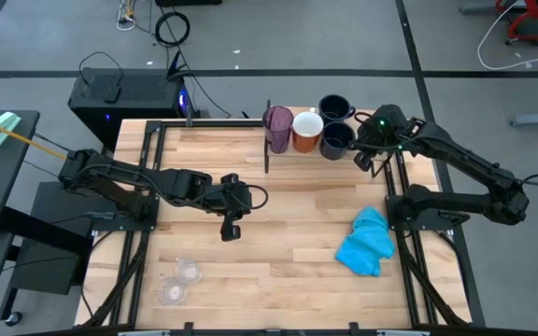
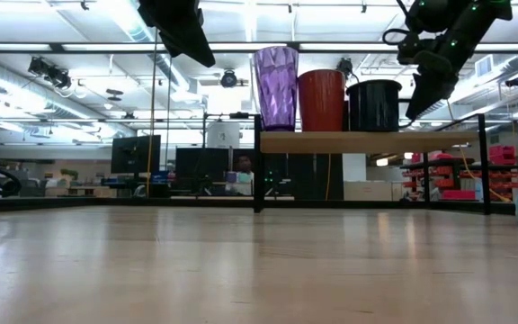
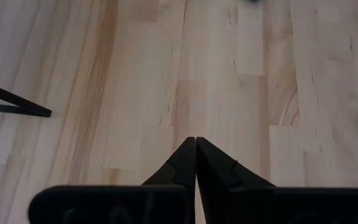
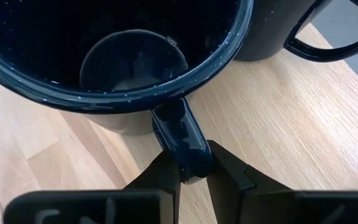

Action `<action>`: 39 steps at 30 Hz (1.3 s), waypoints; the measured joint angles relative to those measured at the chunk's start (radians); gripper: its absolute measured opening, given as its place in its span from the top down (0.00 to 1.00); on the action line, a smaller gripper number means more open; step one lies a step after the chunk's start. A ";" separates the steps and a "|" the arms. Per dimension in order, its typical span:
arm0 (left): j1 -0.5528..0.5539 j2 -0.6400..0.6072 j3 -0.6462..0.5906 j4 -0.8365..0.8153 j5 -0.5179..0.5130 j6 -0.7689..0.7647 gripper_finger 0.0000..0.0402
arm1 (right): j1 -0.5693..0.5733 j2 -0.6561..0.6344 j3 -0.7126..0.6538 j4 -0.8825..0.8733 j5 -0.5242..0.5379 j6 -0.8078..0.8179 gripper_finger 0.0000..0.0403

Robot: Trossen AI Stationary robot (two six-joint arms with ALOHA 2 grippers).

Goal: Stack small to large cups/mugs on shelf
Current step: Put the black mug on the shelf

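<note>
Shelf (image 1: 344,157) holds mugs — right gripper (image 4: 190,169) pinches navy mug (image 4: 104,56); left gripper (image 3: 195,155) closed.

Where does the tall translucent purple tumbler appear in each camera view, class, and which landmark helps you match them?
High view: tall translucent purple tumbler at the shelf's left end, top centre.
Low view: on the light wooden shelf, leftmost of the row.
Left wrist view: not in it.
Right wrist view: not in it.
Shared landmark: the orange mug right beside it.
</note>
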 joint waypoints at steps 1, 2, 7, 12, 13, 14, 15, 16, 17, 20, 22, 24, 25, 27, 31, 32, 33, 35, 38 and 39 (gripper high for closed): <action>0.000 0.000 0.000 0.000 0.000 0.000 0.95 | 0.000 -0.004 0.000 -0.003 0.000 -0.001 0.84; 0.000 0.000 0.000 0.000 0.000 0.000 0.95 | 0.000 -0.009 -0.001 -0.005 0.001 -0.002 0.84; 0.000 0.000 0.000 0.000 0.000 0.000 0.96 | 0.000 -0.025 -0.003 -0.013 0.011 -0.003 0.84; 0.000 0.000 0.000 0.000 0.000 0.000 0.97 | 0.000 -0.024 -0.003 -0.016 0.011 -0.003 0.84; 0.000 0.000 0.000 0.000 0.000 0.000 0.97 | 0.000 -0.024 -0.003 -0.016 0.011 -0.003 0.83; 0.000 0.000 0.000 0.000 0.000 0.000 0.96 | 0.000 -0.024 -0.003 -0.016 0.011 -0.003 0.82; 0.000 0.000 0.000 0.000 0.000 0.000 0.96 | 0.000 -0.024 -0.003 -0.016 0.011 -0.003 0.81; 0.000 0.000 0.000 0.000 0.000 0.000 0.95 | 0.000 -0.024 -0.003 -0.016 0.013 -0.003 0.80; 0.000 0.000 0.000 0.000 0.000 0.000 0.95 | 0.000 -0.023 -0.003 -0.016 0.016 -0.003 0.79; 0.000 0.000 0.000 0.000 0.000 0.000 0.95 | 0.000 -0.023 -0.003 -0.012 0.027 0.001 0.74; 0.000 0.000 0.000 0.000 0.000 0.000 0.96 | 0.000 -0.023 -0.003 -0.011 0.027 0.001 0.72; 0.000 0.000 0.000 0.000 0.000 0.000 0.96 | 0.000 -0.023 -0.003 -0.011 0.027 0.004 0.70; 0.000 0.000 0.000 0.000 0.000 0.000 0.97 | 0.000 -0.023 -0.003 -0.011 0.027 0.004 0.70; 0.000 0.000 0.000 0.000 0.000 0.000 0.97 | 0.000 -0.024 -0.003 -0.012 0.026 0.004 0.68; 0.000 0.000 0.000 0.000 0.000 0.000 0.97 | 0.000 -0.025 -0.002 -0.011 0.026 0.000 0.64; 0.000 0.000 0.000 0.000 0.000 0.000 0.96 | 0.000 -0.025 -0.002 -0.011 0.026 0.000 0.62; 0.000 0.000 0.000 0.000 0.000 0.000 0.95 | 0.000 -0.025 -0.002 -0.011 0.026 -0.003 0.61; 0.000 0.000 0.000 0.000 0.000 0.001 0.95 | 0.000 -0.025 -0.002 -0.010 0.024 -0.010 0.57; 0.000 0.000 0.000 0.000 0.000 0.001 0.95 | 0.000 -0.025 -0.002 -0.004 0.002 -0.022 0.50; 0.000 0.000 0.000 0.000 0.000 0.001 0.96 | 0.000 -0.025 -0.001 -0.003 -0.006 -0.023 0.47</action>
